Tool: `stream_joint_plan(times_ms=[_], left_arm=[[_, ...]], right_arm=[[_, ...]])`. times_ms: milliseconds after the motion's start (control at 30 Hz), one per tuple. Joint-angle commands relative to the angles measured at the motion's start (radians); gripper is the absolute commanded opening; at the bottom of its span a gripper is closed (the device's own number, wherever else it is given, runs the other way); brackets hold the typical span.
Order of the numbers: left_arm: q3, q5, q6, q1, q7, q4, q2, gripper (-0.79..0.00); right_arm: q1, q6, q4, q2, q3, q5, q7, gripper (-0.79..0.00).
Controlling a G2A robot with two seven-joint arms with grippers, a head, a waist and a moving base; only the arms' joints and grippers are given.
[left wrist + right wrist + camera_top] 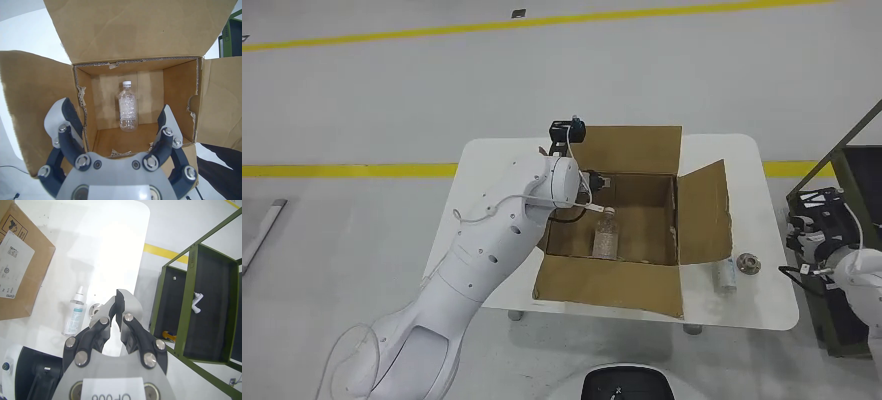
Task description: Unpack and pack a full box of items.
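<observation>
Left pincer point(116, 106) held wide above the open box point(179, 91), with one bottle point(128, 108) lying on its floor.

From the top view, the bottle is placed at about 6 o'clock from the left pincer and lower down. It lies flat on the box floor, its long axis run from 12 to 6 o'clock, cap toward 12. The spread fingers are set to either side of that axis, so a straight descent with little wrist turning is judged enough. The right pincer point(116, 302) is pressed nearly closed on nothing, well apart beyond the 3 o'clock edge of the counter point(742, 300). The left arm is judged the nearer.
</observation>
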Motion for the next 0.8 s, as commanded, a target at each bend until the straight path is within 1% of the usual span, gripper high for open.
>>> stream_joint_plan(times_ms=[0, 100, 233, 300, 433, 567, 667, 767], left_arm=[[-0.006, 0.005, -0.007, 0.011, 0.028, 0.000, 0.001, 0.000], [-0.029, 0.052, -0.014, 0.020, 0.065, -0.007, 0.010, 0.000], [-0.105, 0.112, 0.010, 0.030, 0.095, -0.054, 0.033, 0.000], [-0.140, 0.162, 0.020, 0.046, 0.085, -0.090, 0.049, 0.000], [-0.189, 0.318, 0.022, 0.080, 0.038, -0.176, 0.081, 0.000], [-0.250, 0.452, 0.031, 0.126, -0.019, -0.251, 0.109, 0.000], [-0.275, 0.582, 0.002, 0.171, -0.023, -0.276, 0.128, 0.000], [-0.306, 0.626, -0.008, 0.204, -0.042, -0.307, 0.136, 0.000]], right_arm=[[-0.006, 0.008, 0.001, -0.002, -0.017, 0.007, -0.003, -0.785], [0.014, 0.065, 0.009, -0.006, -0.038, 0.083, 0.086, -0.785], [0.066, 0.120, 0.006, -0.004, -0.064, 0.124, 0.257, -0.785], [0.100, 0.136, 0.004, -0.001, -0.080, 0.122, 0.353, -0.785], [0.159, 0.153, 0.015, 0.002, -0.118, 0.154, 0.471, -0.785], [0.193, 0.146, 0.027, 0.004, -0.171, 0.131, 0.516, -0.785], [0.203, 0.161, 0.065, 0.002, -0.203, 0.125, 0.496, -0.785], [0.211, 0.161, 0.110, 0.001, -0.234, 0.106, 0.475, -0.785]])
